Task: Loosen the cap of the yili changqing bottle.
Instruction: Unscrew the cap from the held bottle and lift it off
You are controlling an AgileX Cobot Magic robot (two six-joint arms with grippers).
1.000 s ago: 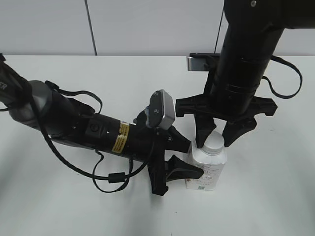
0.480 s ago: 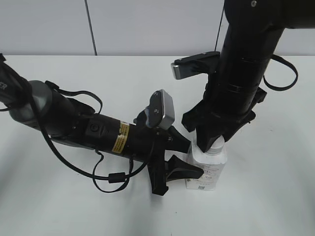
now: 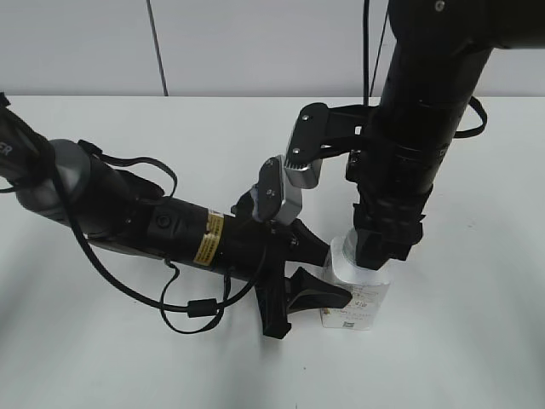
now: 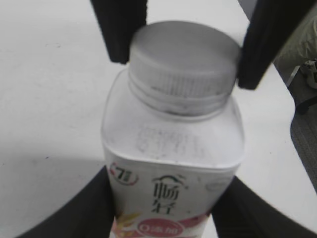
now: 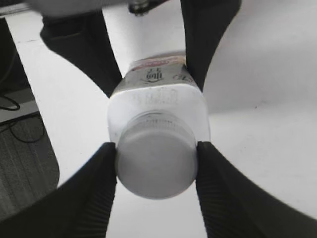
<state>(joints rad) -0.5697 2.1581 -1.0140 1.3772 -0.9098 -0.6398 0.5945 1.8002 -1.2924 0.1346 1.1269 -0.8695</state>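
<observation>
The white yili changqing bottle stands upright on the white table. My left gripper is shut on its body from the left; in the left wrist view the jaws press both sides of the bottle below the shoulders. My right gripper comes down from above and is shut on the cap, which it hides in the exterior view. In the right wrist view its ribbed jaws clamp the round white cap above the bottle. The cap also shows in the left wrist view, with the right fingers on both sides.
The white table extends all round the bottle. Black cables loop from the left arm onto the table. A pale wall stands behind the table's far edge.
My right gripper has turned about its vertical axis on the cap; its wrist camera swung from the back round to the left. The fingers stayed closed on the cap. The left gripper and bottle stayed put.
</observation>
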